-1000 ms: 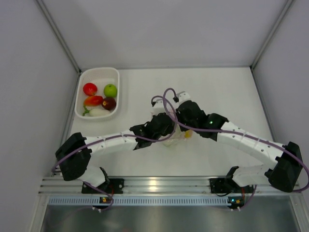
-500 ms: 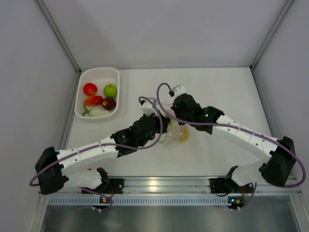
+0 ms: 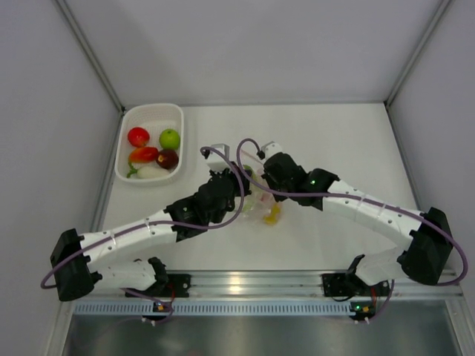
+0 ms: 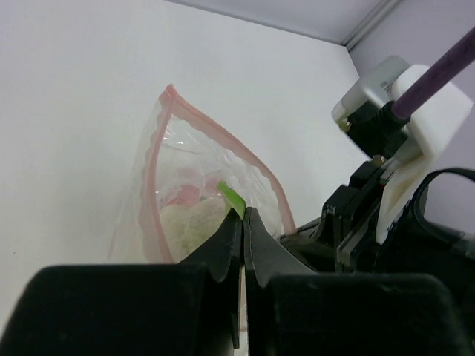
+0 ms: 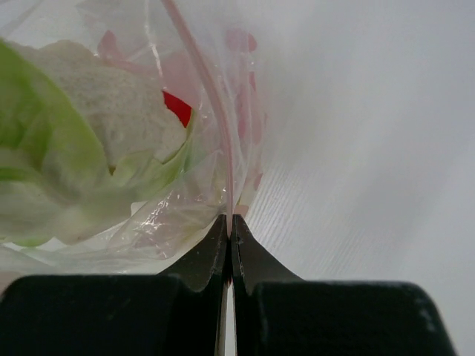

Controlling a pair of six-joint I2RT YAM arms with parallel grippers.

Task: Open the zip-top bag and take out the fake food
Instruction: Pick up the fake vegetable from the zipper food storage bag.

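Clamped shut with right gripper on zip-top bag pink strip; closed tight with left gripper at bag mouth, touching green fake food leaf, hold unclear.

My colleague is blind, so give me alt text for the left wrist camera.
The left gripper, shut, points at a clear zip-top bag whose pink strip arches open on the white table, with pale green and pink fake food inside. The right arm's black-and-white wrist crowds the right edge.

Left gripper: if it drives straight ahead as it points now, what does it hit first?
The zip-top bag: its open mouth stands right ahead of the shut left gripper, so it would likely push into the fake food inside. Depth unclear.
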